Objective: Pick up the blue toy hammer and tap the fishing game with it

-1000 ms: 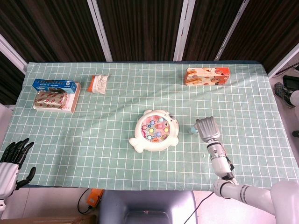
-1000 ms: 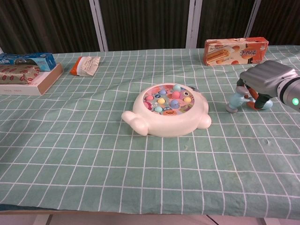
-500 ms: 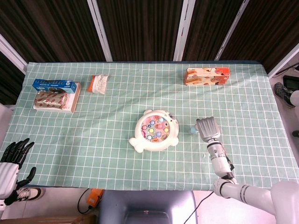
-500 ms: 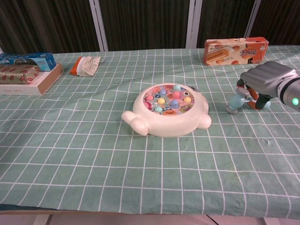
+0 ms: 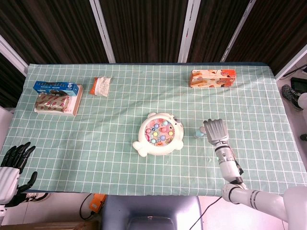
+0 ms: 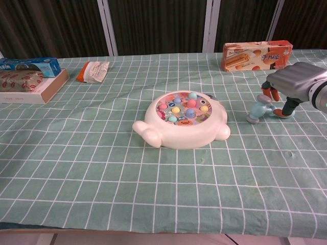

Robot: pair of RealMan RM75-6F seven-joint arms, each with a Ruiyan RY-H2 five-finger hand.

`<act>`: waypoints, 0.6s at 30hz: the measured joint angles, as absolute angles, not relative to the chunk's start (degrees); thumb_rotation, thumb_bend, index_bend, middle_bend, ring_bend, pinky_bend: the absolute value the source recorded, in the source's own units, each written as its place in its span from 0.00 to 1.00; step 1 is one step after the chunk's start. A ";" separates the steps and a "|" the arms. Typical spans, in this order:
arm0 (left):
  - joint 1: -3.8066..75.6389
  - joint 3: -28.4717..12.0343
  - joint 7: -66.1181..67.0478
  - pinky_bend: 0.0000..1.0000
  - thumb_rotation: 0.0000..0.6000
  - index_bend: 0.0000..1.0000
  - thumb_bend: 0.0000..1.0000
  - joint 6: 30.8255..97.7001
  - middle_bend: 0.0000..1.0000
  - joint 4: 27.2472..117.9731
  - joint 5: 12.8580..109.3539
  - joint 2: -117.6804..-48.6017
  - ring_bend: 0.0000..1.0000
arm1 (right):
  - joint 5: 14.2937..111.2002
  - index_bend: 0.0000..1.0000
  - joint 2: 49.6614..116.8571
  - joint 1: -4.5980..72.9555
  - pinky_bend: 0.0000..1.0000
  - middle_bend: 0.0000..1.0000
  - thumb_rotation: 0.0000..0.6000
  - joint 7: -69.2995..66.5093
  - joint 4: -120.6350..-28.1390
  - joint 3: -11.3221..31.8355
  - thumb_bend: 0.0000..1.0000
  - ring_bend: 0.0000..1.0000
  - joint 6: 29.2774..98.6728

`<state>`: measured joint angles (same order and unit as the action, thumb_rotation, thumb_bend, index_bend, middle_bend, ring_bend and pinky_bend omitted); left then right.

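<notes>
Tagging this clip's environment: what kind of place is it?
Likely an indoor robot teleoperation or data-collection station, not a home. A table with a green checked tablecloth holds staged props: a fishing game, a blue toy hammer, and snack boxes. Dark slatted panels form the backdrop.

This is looking like a robot test lab: a worktop (image 5: 96,143) is wearing a green checked cloth, dark slatted panels (image 5: 144,28) are lining the wall behind, and snack boxes (image 6: 257,55) are sitting staged along the edges.
</notes>
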<state>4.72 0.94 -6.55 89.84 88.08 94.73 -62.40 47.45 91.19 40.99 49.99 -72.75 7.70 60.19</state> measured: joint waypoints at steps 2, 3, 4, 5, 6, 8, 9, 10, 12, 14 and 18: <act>4.74 0.97 -6.38 0.00 1.00 0.00 0.43 89.82 0.00 88.12 94.83 -62.43 0.00 | 47.69 0.56 90.53 40.73 0.69 0.54 1.00 49.50 -73.43 7.68 0.48 0.61 60.36; 4.74 1.00 -6.35 0.00 1.00 0.00 0.43 89.83 0.00 88.14 94.89 -62.44 0.00 | 47.84 0.56 90.27 40.61 0.69 0.54 1.00 49.40 -73.68 7.63 0.48 0.61 60.51; 4.73 1.03 -6.32 0.00 1.00 0.00 0.43 89.86 0.00 88.15 94.94 -62.44 0.00 | 48.04 0.56 89.95 40.44 0.69 0.53 1.00 49.27 -74.00 7.56 0.48 0.61 60.72; 4.70 1.06 -6.29 0.00 1.00 0.00 0.43 89.95 0.00 88.12 95.01 -62.45 0.00 | 48.18 0.56 89.71 40.33 0.69 0.53 1.00 49.18 -74.27 7.52 0.48 0.61 60.90; 4.68 1.07 -6.30 0.00 1.00 0.00 0.43 90.00 0.00 88.09 95.05 -62.46 0.00 | 48.37 0.56 89.46 40.21 0.69 0.53 1.00 49.07 -74.61 7.50 0.48 0.61 61.15; 4.67 1.06 -6.36 0.00 1.00 0.00 0.43 90.04 0.00 88.02 95.06 -62.45 0.00 | 49.06 0.56 88.68 39.82 0.69 0.52 1.00 48.75 -75.68 7.40 0.48 0.61 62.04; 4.67 1.04 -6.34 0.00 1.00 0.00 0.43 90.03 0.00 87.96 94.98 -62.45 0.00 | 49.37 0.55 88.24 39.60 0.69 0.51 1.00 48.59 -76.32 7.34 0.47 0.61 62.48; 4.68 1.02 -6.31 0.00 1.00 0.00 0.43 89.95 0.00 87.92 94.86 -62.45 0.00 | 49.82 0.54 87.55 39.23 0.69 0.50 1.00 48.34 -77.43 7.24 0.47 0.60 63.14; 4.68 0.91 -6.25 0.00 1.00 0.00 0.43 89.78 0.00 87.89 94.45 -62.45 0.00 | 50.79 0.50 86.21 38.50 0.64 0.45 1.00 47.92 -79.65 6.99 0.44 0.55 64.48; 4.66 0.71 -6.10 0.00 1.00 0.00 0.43 89.73 0.00 87.91 93.99 -62.49 0.00 | 52.59 0.39 84.26 37.20 0.52 0.34 1.00 47.16 -83.19 6.43 0.40 0.42 66.83; 4.51 0.54 -5.62 0.00 1.00 0.00 0.43 89.87 0.00 87.94 93.72 -62.64 0.00 | 57.22 0.10 79.94 32.80 0.25 0.07 1.00 45.24 -92.33 4.04 0.30 0.13 73.55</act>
<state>4.51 0.54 -5.62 89.87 87.94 93.72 -62.64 57.22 79.94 32.80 45.24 -92.33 4.04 73.55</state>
